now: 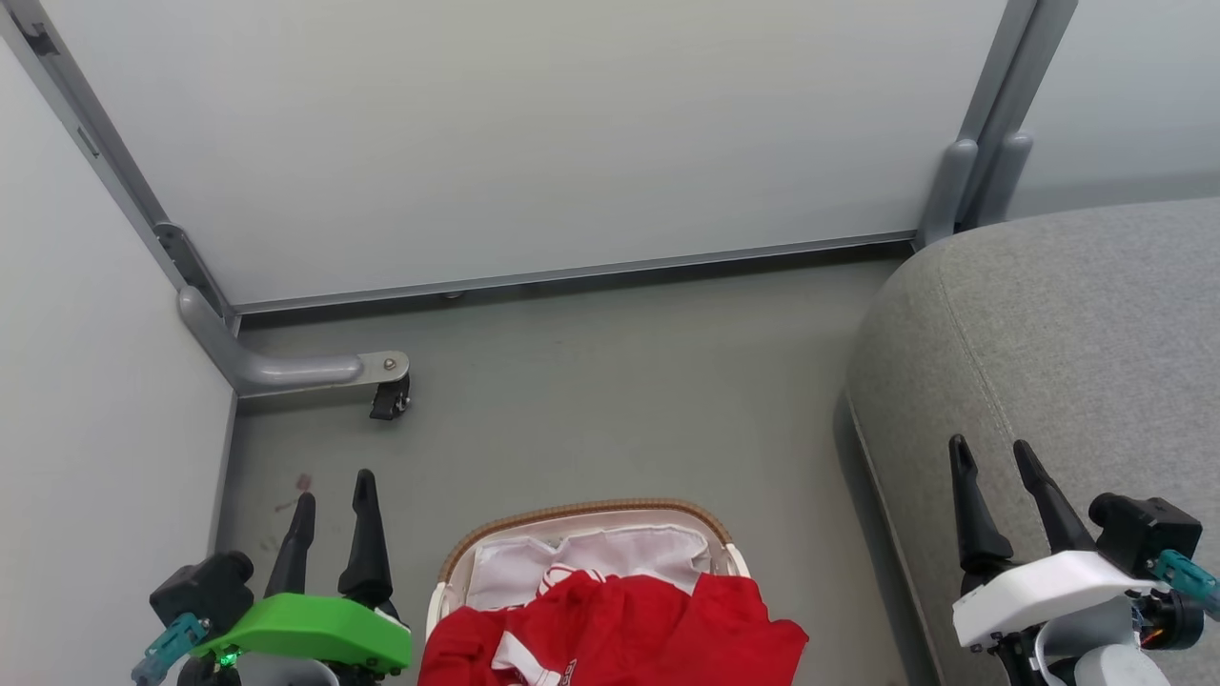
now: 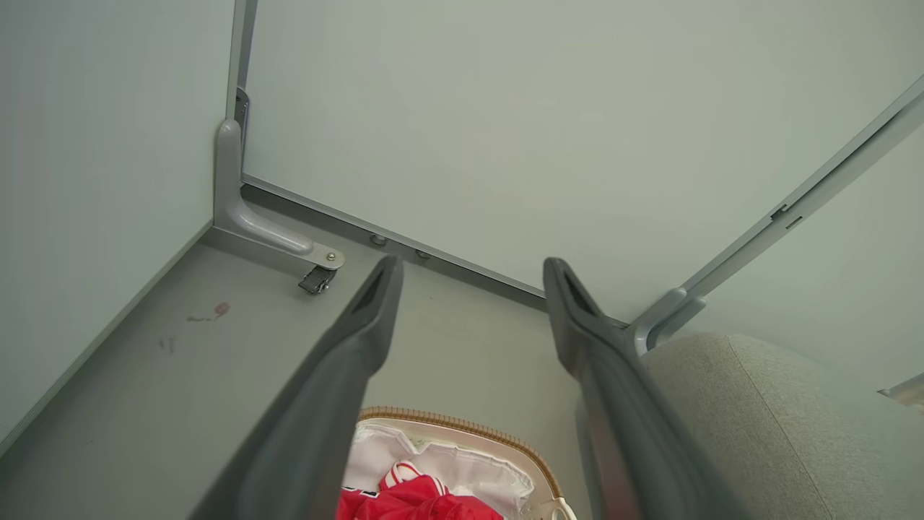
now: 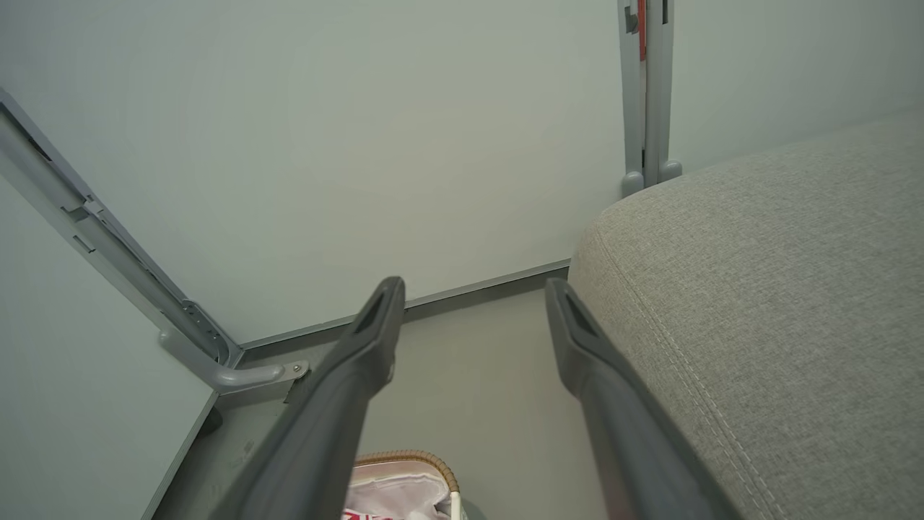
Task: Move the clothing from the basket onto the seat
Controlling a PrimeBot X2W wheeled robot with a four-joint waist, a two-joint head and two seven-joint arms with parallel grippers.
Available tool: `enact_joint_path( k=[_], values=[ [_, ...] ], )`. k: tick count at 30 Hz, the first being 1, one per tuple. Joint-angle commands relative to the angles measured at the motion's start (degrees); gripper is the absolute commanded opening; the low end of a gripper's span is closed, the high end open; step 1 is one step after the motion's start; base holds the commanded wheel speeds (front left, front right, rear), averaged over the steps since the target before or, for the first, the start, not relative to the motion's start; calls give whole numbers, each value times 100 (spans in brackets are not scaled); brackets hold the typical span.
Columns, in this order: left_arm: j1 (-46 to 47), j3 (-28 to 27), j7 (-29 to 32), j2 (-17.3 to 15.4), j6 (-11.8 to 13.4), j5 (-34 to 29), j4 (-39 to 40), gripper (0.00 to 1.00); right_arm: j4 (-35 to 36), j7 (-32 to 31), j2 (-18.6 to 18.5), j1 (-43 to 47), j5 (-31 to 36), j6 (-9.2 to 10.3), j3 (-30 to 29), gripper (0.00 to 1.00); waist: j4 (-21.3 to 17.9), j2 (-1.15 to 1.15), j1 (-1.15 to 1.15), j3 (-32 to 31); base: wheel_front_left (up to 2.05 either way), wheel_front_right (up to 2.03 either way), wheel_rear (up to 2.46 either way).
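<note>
The basket (image 1: 591, 512) stands on the floor at the bottom centre of the head view, brown woven rim and white liner (image 1: 610, 553) showing. Red clothing (image 1: 658, 619) with white stripes and trim fills it and spills over its right edge. The grey seat (image 1: 1067, 333) rises at the right. My left gripper (image 1: 334, 484) hangs open to the left of the basket, nothing between its fingers. My right gripper (image 1: 993, 452) is open over the seat's front corner, also holding nothing. The left wrist view looks down on the basket (image 2: 462, 426) and the clothing (image 2: 419, 502); the right wrist view catches the basket (image 3: 411, 462) beside the seat (image 3: 779, 289).
Pale partition panels (image 1: 534, 133) wall in the space behind and at the left. A grey metal foot with a small black caster (image 1: 389, 398) juts onto the floor at the back left. Grey floor (image 1: 629, 400) lies between basket, panels and seat.
</note>
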State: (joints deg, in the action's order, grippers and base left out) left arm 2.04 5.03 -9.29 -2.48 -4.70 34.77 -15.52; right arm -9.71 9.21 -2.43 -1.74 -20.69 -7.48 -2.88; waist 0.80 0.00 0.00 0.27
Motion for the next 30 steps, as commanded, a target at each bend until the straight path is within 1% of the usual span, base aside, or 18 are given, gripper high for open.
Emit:
enact_joint_path(
  k=[1, 18, 30],
  values=[
    [1, -14, -59, -43, 10, -157, 6, 100, 24, 67, -39, 38, 194, -1, 2, 100, 5, 0, 0, 0, 0, 0, 0],
    [4, 141, -277, -50, 29, -869, -180, 100, -29, 290, -46, 101, 1182, -2, 59, 100, 30, 0, 0, 11, 0, 0, 0],
    [26, 274, -416, -53, 66, -1268, -358, 100, -51, 419, -53, 133, 1741, -2, 112, 100, 40, 0, 0, 21, 0, 0, 0]
  ],
)
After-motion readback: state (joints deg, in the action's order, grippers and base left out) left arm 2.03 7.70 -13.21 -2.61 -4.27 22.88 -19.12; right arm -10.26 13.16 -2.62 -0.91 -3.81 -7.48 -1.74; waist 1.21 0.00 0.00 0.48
